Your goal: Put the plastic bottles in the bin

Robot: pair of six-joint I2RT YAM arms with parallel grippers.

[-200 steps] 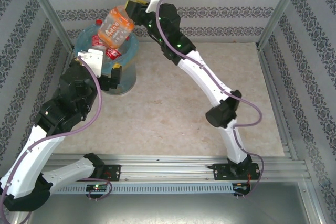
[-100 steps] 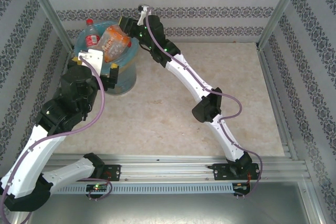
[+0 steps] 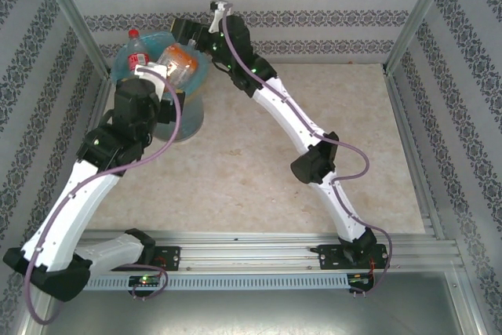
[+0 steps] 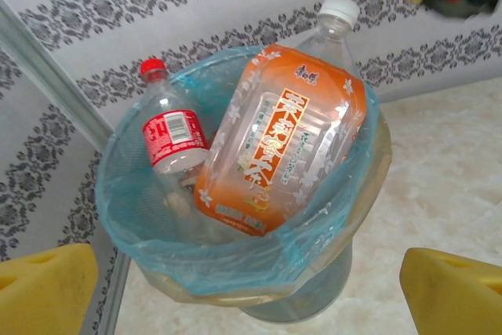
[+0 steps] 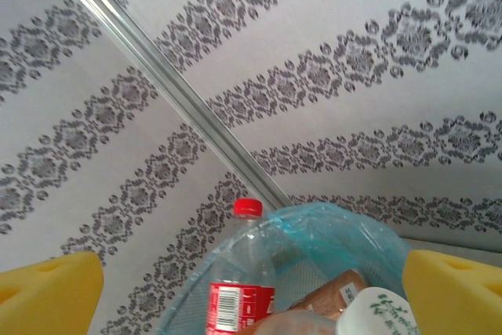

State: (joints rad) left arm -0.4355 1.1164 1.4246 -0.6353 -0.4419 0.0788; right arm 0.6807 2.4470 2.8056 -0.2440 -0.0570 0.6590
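A: Orange-labelled bottle point(image 4: 282, 139), white cap uppermost, leans inside the blue-lined bin point(image 4: 235, 268) at the far left of the table point(image 3: 314, 115). A red-capped bottle point(image 4: 172, 139) stands just beside it.
B: And the arms?
A: Left gripper point(image 4: 249, 292) hovers at the bin's near side, yellow pads point(image 4: 47, 288) wide, empty. Right gripper point(image 5: 251, 292) hangs above the far rim, equally wide, holding nothing.
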